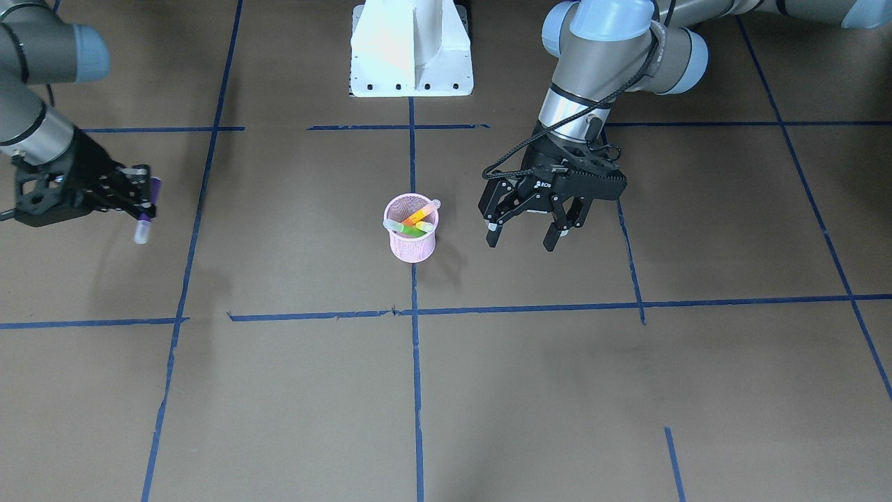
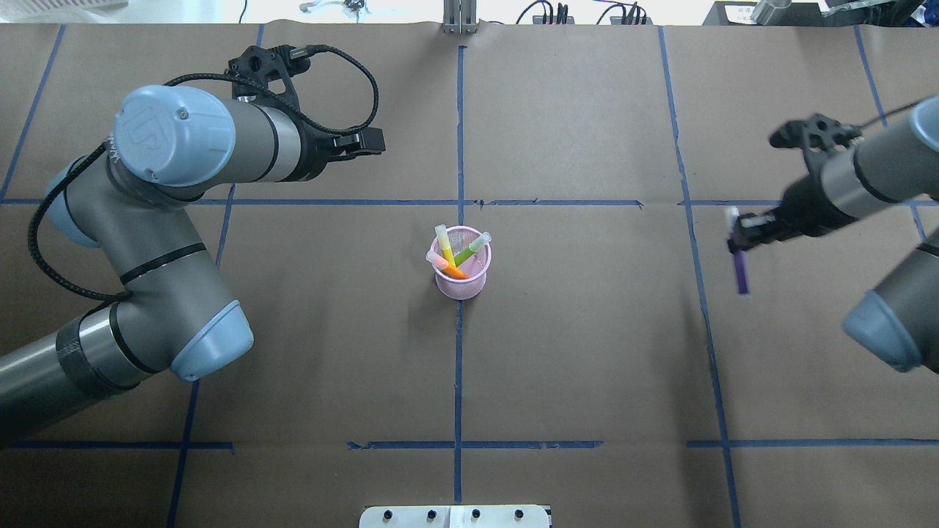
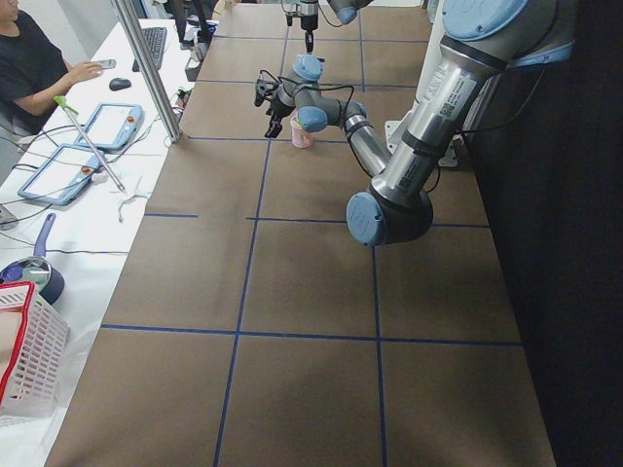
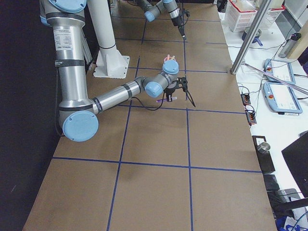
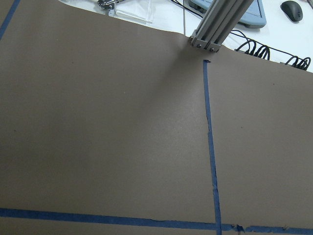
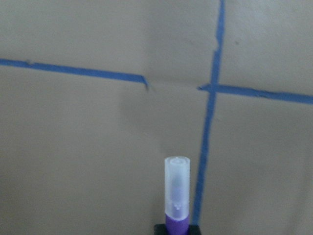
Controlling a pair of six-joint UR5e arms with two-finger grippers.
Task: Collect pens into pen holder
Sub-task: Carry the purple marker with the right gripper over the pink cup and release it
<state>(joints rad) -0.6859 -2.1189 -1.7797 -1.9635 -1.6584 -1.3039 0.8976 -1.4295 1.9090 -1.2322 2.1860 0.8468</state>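
The purple pen [image 2: 742, 275] hung clear of the table [image 2: 587, 367], well out on the robot's right and far from the pen holder [image 2: 461, 284]. Its long axis ran roughly level, front to back. The pale cap pointed away from the robot and the purple end pointed back toward it. The right gripper [image 2: 737, 238] was clamped across the pen near its capped end, beside a blue tape line [image 2: 710, 345].

The pen holder stood upright at the table's middle on the centre tape line. An orange pen [image 2: 455, 271], a green pen [image 2: 466, 255] and a yellowish pen [image 2: 448, 251] leaned inside it with their caps fanned above the rim.

The left gripper [image 1: 523, 240] hovered just beside the holder, its fingers spread and empty.
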